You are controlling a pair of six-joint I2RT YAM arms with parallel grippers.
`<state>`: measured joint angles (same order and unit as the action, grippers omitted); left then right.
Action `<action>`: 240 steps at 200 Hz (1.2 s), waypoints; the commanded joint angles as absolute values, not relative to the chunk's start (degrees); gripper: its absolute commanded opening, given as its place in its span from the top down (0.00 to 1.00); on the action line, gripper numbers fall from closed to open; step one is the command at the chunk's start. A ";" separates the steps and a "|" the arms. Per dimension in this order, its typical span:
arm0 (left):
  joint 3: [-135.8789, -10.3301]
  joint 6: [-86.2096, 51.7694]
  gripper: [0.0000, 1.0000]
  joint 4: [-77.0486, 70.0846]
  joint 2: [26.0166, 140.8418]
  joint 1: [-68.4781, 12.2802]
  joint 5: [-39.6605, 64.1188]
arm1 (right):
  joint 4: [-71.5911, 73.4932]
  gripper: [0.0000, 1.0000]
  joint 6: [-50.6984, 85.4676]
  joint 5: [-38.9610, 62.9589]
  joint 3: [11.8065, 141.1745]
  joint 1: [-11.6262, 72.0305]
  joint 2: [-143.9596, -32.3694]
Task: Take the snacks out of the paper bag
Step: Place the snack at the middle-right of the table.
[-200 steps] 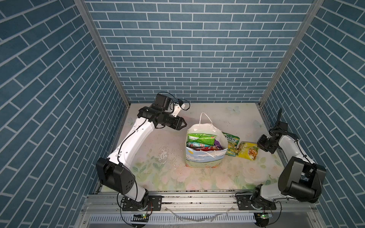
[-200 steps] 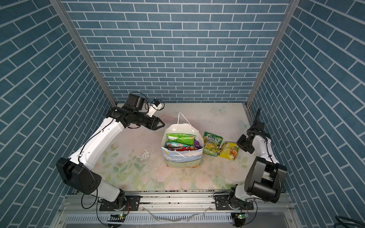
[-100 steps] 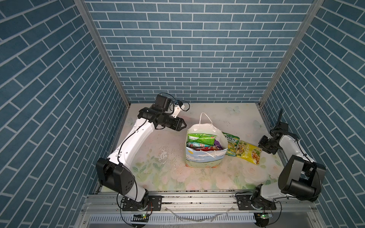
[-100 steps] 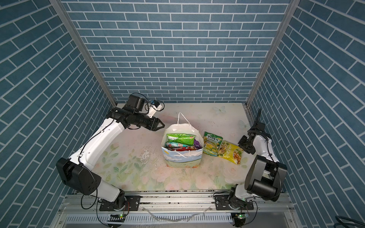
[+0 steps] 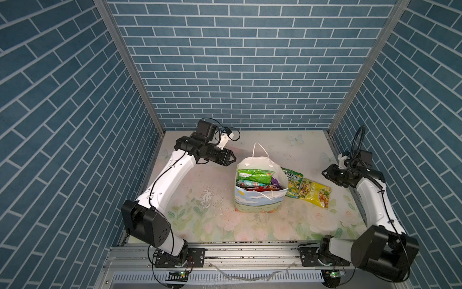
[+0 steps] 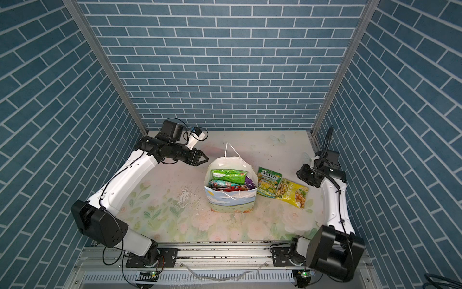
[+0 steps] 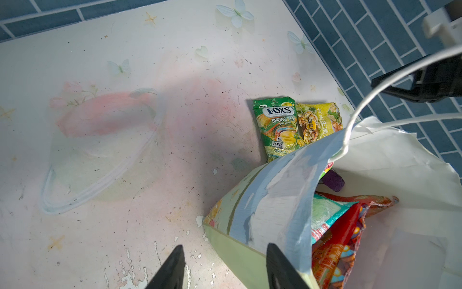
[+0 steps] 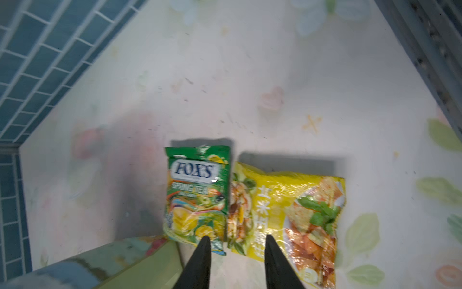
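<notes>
1. Pale paper painted with sky and meadow: in both top views the paper bag (image 5: 260, 206) stands upright in the middle of the table (image 5: 195, 180), with a green packet (image 5: 253, 175) lying across its mouth. On the right arm's side of the bag, a FOX'S packet (image 5: 292, 184) and a yellow packet (image 5: 315, 194) lie flat on the table, edges touching. The left gripper (image 5: 233, 158) hovers near the bag's rear corner. The right gripper (image 5: 328, 174) hangs near the yellow packet, apart from it.
2. Left wrist view: the left gripper's fingers are spread and empty, and one of them crosses the bag's pale green side. A purple packet (image 7: 332, 180), a teal packet (image 7: 325, 212) and a red packet (image 7: 350, 225) show inside the bag.
3. Right wrist view, blurred: the right gripper's fingers are parted and grasp nothing, above the near ends of the two packets on the table.
</notes>
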<state>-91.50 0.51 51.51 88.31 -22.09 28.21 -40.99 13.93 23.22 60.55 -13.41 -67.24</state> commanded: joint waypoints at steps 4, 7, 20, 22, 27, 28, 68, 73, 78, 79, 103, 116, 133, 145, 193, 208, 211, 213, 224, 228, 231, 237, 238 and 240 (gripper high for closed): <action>-93.67 0.18 0.46 50.89 88.39 -21.80 28.75 | -41.01 0.63 8.20 30.68 66.11 -6.27 -60.89; -93.83 0.18 0.45 50.97 88.41 -21.85 28.85 | -41.49 0.63 7.91 30.72 66.95 -5.07 -60.68; -94.28 0.09 0.46 51.27 88.51 -21.82 28.98 | -43.92 0.62 6.70 30.90 71.08 -0.27 -60.64; -94.34 0.15 0.46 51.25 88.46 -21.83 28.93 | -44.25 0.62 6.57 30.82 71.82 0.68 -60.69; -94.52 0.07 0.46 51.32 88.38 -21.85 28.84 | -45.09 0.62 6.28 30.53 73.40 2.42 -60.88; -94.54 0.12 0.46 51.33 88.40 -21.82 28.83 | -45.22 0.62 6.22 30.51 73.70 2.75 -60.98; -93.77 -0.95 0.46 51.16 87.50 -21.88 28.28 | -52.89 0.60 2.27 27.90 85.54 16.08 -65.45; -93.69 -1.11 0.45 51.08 87.32 -21.85 28.23 | -54.43 0.59 1.49 26.86 87.06 18.14 -66.43; -93.46 -1.27 0.46 51.02 87.13 -21.84 28.22 | -55.87 0.59 0.70 25.25 88.54 19.92 -67.79; -93.49 -1.25 0.46 51.00 87.12 -21.86 28.21 | -56.19 0.59 0.53 24.93 88.83 20.16 -68.04; -92.71 -1.72 0.45 50.71 86.02 -21.84 27.88 | -61.76 0.54 -2.66 17.35 93.77 28.15 -73.47; -92.36 -1.83 0.46 50.71 85.48 -21.80 27.61 | -62.39 0.53 -3.64 15.61 94.59 30.14 -75.51; -92.03 -1.93 0.46 51.02 84.93 -21.80 27.22 | -62.59 0.52 -4.56 14.45 95.09 32.04 -77.65; -91.68 -1.86 0.46 51.06 84.40 -21.84 26.94 | -62.56 0.51 -5.13 13.03 95.41 33.18 -78.90; -90.80 -1.90 0.46 51.24 83.32 -21.83 26.39 | -59.88 0.49 -5.89 6.15 96.11 34.80 -82.60; -90.50 -1.91 0.46 51.24 83.15 -21.86 26.39 | -58.54 0.48 -6.18 5.37 96.04 34.97 -83.01; -90.40 -1.91 0.46 51.25 83.03 -21.85 26.41 | -58.27 0.48 -6.19 5.36 95.98 35.06 -83.09; -90.43 -1.93 0.45 51.18 83.03 -21.82 26.44 | -58.10 0.48 -6.21 5.36 95.93 35.07 -83.13; -90.20 -1.93 0.46 51.13 82.97 -21.80 26.33 | -57.75 0.48 -6.65 6.07 95.88 35.09 -83.54; -90.18 -1.92 0.46 51.19 82.97 -21.82 26.29 | -57.80 0.48 -6.83 6.72 96.05 35.13 -83.93; -90.10 -1.92 0.46 51.16 82.94 -21.81 26.35 | -57.87 0.48 -6.91 6.95 96.17 35.15 -84.11; -90.05 -1.83 0.46 51.26 82.88 -21.80 26.30 | -58.09 0.48 -7.06 7.92 96.47 35.16 -84.59; -90.03 -1.84 0.46 51.25 82.88 -21.80 26.29 | -58.14 0.48 -7.05 8.04 96.57 35.20 -84.70; -90.05 -1.78 0.46 51.24 82.88 -21.80 26.28 | -58.24 0.48 -7.15 8.43 96.70 35.21 -84.90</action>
<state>-90.78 -1.80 51.55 84.23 -22.09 26.74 -58.85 -3.97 7.73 94.28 34.68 -83.11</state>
